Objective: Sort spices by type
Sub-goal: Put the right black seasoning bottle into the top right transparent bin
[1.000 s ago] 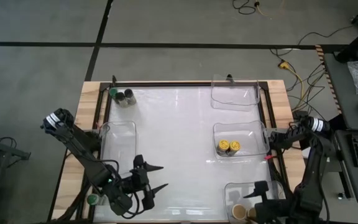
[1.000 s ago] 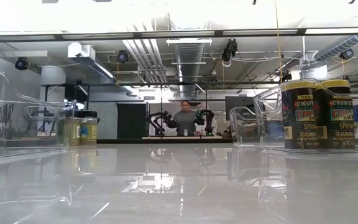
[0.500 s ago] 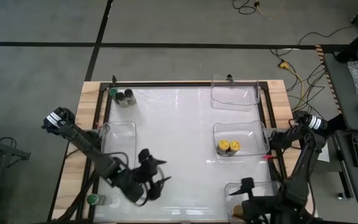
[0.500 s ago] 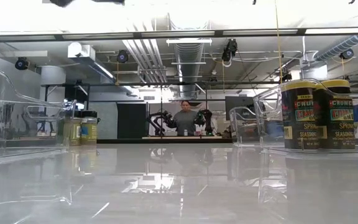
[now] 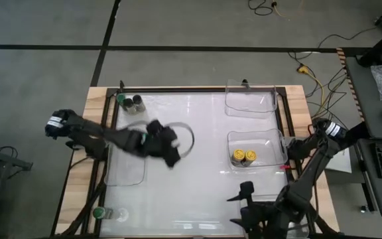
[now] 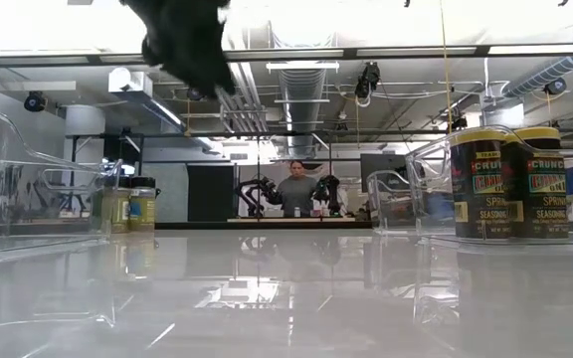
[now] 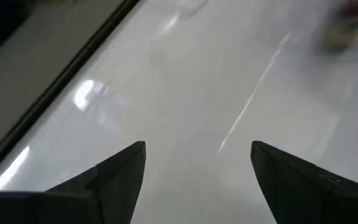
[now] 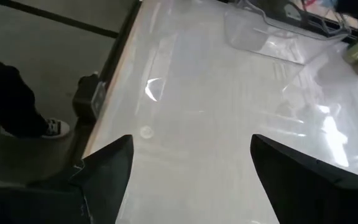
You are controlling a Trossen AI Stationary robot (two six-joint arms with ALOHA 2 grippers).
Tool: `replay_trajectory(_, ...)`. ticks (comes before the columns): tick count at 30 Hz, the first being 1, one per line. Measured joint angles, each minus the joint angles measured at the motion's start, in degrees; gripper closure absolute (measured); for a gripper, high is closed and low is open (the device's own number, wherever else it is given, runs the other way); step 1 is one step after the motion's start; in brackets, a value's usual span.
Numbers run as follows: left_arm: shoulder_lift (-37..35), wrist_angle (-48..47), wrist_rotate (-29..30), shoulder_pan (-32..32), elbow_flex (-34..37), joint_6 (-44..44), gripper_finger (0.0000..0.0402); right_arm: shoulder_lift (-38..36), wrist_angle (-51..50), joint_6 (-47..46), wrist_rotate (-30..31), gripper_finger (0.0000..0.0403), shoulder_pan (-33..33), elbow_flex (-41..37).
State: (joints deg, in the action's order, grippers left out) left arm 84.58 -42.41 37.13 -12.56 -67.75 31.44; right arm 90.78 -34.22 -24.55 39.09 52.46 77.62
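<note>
Two yellow-lidded jars [image 5: 237,157] [image 5: 249,157]. Two dark-lidded jars [image 5: 130,103] [image 5: 138,101]. Two green-lidded jars [image 5: 120,98] [image 5: 99,213]. Four clear bins [image 5: 251,106] [image 5: 264,141] [image 5: 126,174] in view. Two arms [image 5: 125,141] [image 5: 310,176]. Two people [image 6: 294,189].

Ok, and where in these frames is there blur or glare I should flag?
High view: the left gripper is smeared by motion over the table. Low view: a dark blurred arm hangs at the top, the glossy tabletop mirrors the ceiling lights, and the two yellow-lidded jars read sharp. Left wrist view: soft all over, with a streak of glare. Right wrist view: bright reflections on the table.
</note>
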Motion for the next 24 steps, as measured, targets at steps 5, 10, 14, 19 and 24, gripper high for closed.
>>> replay_trajectory(5,-1.7,-7.7,-5.8,13.5,0.0,-7.5,0.0131,0.0,0.1,4.4,0.0,0.0097,-2.1,0.0)
replay_trajectory(10,-2.1,-10.7,-8.4,28.0,0.0,-19.6,0.0132,0.0,0.1,8.3,-0.9,0.0090,-5.3,0.0)
replay_trajectory(14,-1.6,-12.7,-18.5,38.7,0.1,-36.8,0.0132,0.0,0.2,13.6,-1.9,0.0076,-7.8,0.0)
replay_trajectory(19,-1.6,-16.9,-19.5,46.8,0.1,-56.4,0.0132,-1.8,-3.7,17.5,-1.9,0.0056,-12.6,-0.1)
replay_trajectory(24,-1.4,-18.1,-18.1,52.2,0.1,-69.6,0.0132,-5.0,-5.4,21.2,-0.9,0.0046,-21.7,-0.1)
